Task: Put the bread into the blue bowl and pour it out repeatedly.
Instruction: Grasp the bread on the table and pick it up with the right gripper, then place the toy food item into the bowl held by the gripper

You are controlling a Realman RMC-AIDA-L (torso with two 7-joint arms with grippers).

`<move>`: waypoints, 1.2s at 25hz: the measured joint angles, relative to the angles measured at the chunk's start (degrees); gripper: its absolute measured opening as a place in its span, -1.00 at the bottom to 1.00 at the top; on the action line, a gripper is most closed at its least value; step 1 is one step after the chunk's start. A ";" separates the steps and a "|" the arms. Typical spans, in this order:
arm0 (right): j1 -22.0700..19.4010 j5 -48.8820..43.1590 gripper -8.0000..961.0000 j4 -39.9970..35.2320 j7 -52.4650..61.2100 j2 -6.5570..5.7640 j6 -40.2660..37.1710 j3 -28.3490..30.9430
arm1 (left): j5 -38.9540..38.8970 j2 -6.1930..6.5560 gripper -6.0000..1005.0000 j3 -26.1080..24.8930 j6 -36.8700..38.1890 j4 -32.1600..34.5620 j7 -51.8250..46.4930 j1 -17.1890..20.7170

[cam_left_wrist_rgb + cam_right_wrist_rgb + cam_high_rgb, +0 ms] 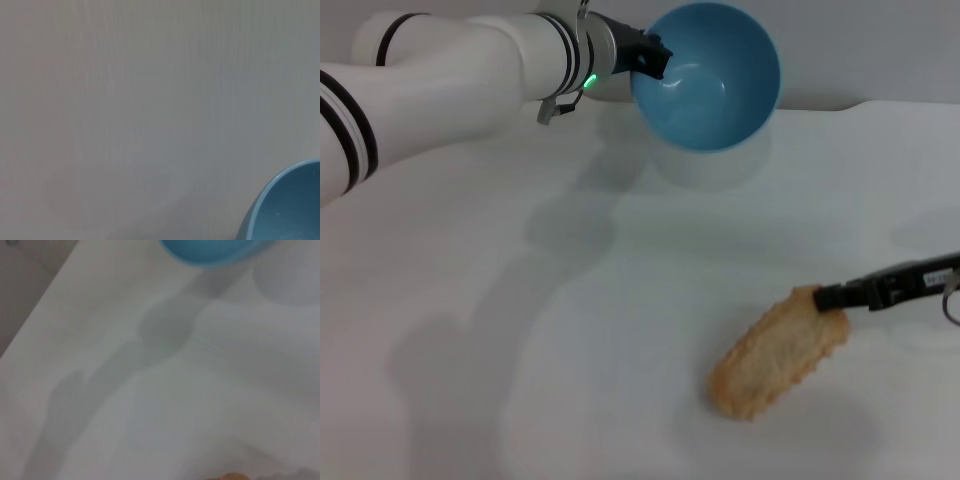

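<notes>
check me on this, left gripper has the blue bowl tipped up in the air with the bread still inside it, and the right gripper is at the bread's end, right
Not quite: the blue bowl held tipped by the left gripper is empty. The head view shows the bread held above the table, underside up, with the right gripper at its end.

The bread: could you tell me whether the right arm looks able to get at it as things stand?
Yes. The right gripper is already at the near end of the bread, which hangs in its grip, off the table; the left gripper holds the blue bowl tilted, well clear.
</notes>
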 joint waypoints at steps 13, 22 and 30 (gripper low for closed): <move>3.18 1.24 -0.90 -10.22 -0.02 -0.20 -3.52 0.14 | 0.00 0.23 -0.99 -0.01 4.77 -0.01 0.54 -0.64; 3.66 2.62 -0.93 -21.88 0.77 -0.51 -6.42 5.32 | 0.75 0.45 -0.99 -0.18 17.32 -0.01 0.64 -4.11; 3.08 7.22 -0.93 -28.34 0.76 -0.74 -8.90 8.96 | 0.69 0.10 -0.99 0.91 19.62 -0.69 0.74 -5.99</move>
